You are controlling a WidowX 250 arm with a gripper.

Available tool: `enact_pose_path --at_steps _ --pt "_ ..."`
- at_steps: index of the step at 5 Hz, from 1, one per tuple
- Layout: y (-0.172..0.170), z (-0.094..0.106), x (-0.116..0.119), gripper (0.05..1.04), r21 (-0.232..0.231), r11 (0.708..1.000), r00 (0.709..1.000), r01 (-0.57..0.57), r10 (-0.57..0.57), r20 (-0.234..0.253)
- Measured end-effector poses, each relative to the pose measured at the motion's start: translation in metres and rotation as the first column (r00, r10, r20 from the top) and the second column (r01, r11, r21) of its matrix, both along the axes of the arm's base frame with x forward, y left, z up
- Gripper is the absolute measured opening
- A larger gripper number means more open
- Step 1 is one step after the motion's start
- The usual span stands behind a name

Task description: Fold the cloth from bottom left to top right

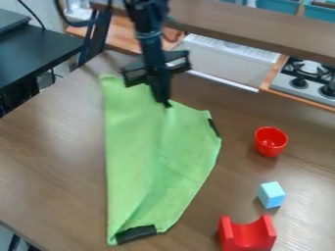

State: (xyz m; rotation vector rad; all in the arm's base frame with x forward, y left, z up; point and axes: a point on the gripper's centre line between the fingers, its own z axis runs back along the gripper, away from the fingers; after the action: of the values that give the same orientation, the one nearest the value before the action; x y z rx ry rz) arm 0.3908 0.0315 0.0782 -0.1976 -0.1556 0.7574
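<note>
The robot arm (150,41) comes in from the top edge, left of the middle, and its black gripper (164,103) hangs down over the upper part of the green cloth (140,157), with its tip at the cloth's upper edge. The jaws are nearly closed, but whether they have hold of any fabric, I cannot tell. The cloth lies on the brown wooden bench (52,162), left of the middle of the view, in a long, uneven shape that narrows toward the bottom. Its left side runs nearly straight from the upper left corner to the bottom, while its right side slants down and inward from a wider upper part. Ridges run down the cloth from just below the gripper. One dark patch (136,234) shows at the bottom end, and a smaller dark strip (213,127) on the upper right edge. To the right of the cloth and apart from it stands a small red bowl (270,141); nearer the camera is a light blue block (271,194), and past that, at the bottom edge, a red block (247,235) with a curved dip in its top. Beyond the bench, at the right, is a stove (304,81).
</note>
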Motion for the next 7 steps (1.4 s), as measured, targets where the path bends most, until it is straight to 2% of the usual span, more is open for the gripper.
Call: enact_pose_path --at_steps 2,3,4,5,6,7 --pt "-0.042 -0.013 0.046 0.050 -0.026 0.999 0.998 -0.035 0.033 -0.047" --pt "-0.051 -0.019 0.063 0.068 -0.020 0.999 0.998 -0.045 0.044 -0.039" --pt "-0.060 -0.026 0.072 0.212 0.008 1.000 1.000 -0.015 0.016 -0.026" --pt "-0.067 -0.039 0.065 0.469 0.007 1.000 0.999 0.014 -0.014 -0.039" --pt "-0.070 -0.043 0.054 0.783 -0.038 0.998 0.998 0.040 -0.042 -0.053" --pt "-0.046 -0.012 0.044 0.991 -0.065 0.997 0.999 0.045 -0.043 0.032"
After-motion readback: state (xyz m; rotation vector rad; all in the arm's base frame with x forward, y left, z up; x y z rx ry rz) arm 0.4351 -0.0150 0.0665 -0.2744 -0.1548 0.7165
